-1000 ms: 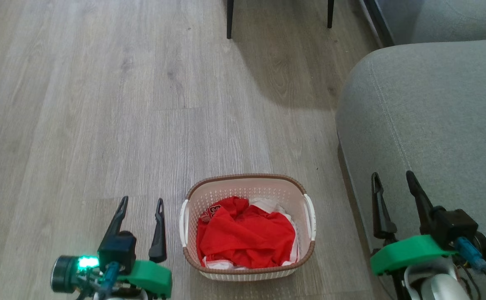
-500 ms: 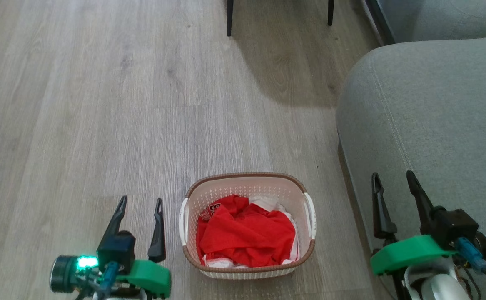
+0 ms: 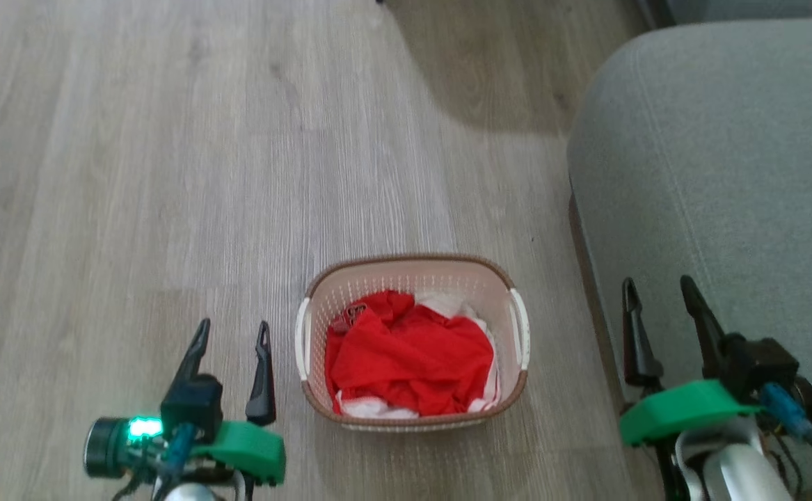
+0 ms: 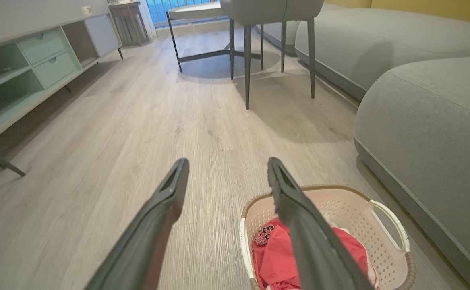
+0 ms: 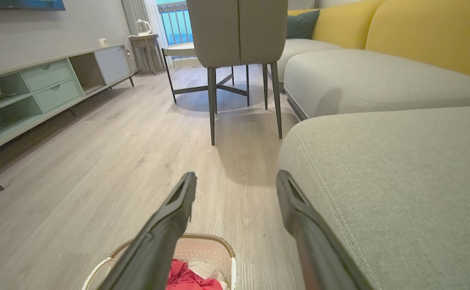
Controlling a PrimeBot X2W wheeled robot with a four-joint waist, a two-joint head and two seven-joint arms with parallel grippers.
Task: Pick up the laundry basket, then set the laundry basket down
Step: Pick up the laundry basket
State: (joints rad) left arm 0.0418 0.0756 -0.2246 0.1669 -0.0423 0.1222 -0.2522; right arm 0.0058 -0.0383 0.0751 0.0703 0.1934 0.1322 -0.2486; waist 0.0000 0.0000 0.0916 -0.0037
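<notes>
the wood floor (image 3: pixel 169 174) carries the laundry basket (image 3: pixel 412 268) beside a grey sofa (image 3: pixel 719 174).

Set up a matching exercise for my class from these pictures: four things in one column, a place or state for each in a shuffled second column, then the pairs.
Things
1. laundry basket
2. red garment
3. sofa
4. left gripper

Places or states
A. lying inside the basket
B. standing on the floor
C. open, holding nothing
D. grey, to the robot's right of the basket

Pairs: 1-B, 2-A, 3-D, 4-C

Home living room — grey sofa (image 5: pixel 379 80), chair (image 5: pixel 239 32), low sideboard (image 5: pixel 37 88)
</notes>
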